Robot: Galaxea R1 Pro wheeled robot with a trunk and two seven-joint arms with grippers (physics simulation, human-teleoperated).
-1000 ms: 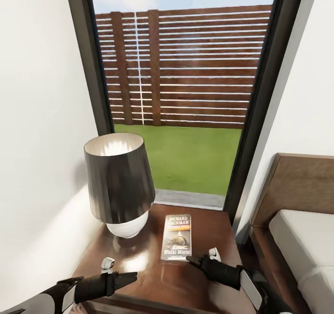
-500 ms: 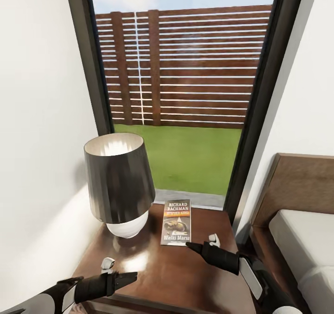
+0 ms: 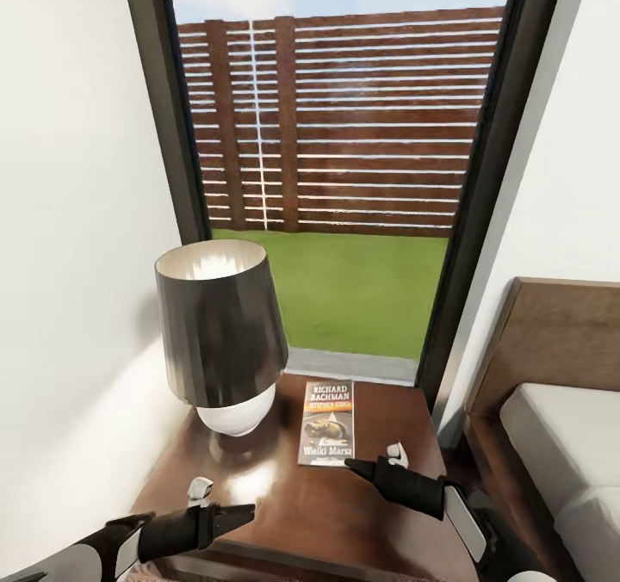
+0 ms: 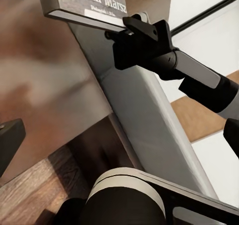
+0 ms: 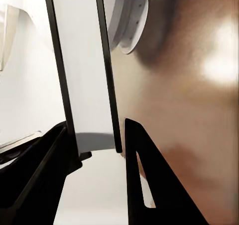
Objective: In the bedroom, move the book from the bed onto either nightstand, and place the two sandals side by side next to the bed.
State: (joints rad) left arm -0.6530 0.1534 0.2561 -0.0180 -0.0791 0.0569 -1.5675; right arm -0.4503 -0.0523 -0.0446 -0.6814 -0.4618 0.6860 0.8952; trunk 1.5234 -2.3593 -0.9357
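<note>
Compared with one second ago, the book (image 3: 328,424) has moved a little further from the robot along the nightstand (image 3: 284,513): its near edge was then beside the right gripper, and now it sits nearer to the window (image 3: 336,134), while half a second ago it looked raised and tilted and now it is still held up above the wood. As the head view shows, the right gripper (image 3: 372,463) is at the near right corner of the book, with the dark finger touching or almost touching that edge. Seen from the right wrist camera, the book (image 5: 82,70) stands between the two dark fingers (image 5: 144,185), so the right gripper is closed around its edge. From the left wrist camera, the same right gripper (image 4: 130,31) meets the bottom edge of the book (image 4: 84,0), just under the words "Wielki Marsz". The left gripper (image 3: 226,498) hovers low over the near left part of the nightstand, well apart from the book, and its fingers look spread with nothing between them. The lamp (image 3: 220,332) stands on the nightstand just beside the book's left side. The bed (image 3: 560,444) is at the right, beside the nightstand.
</note>
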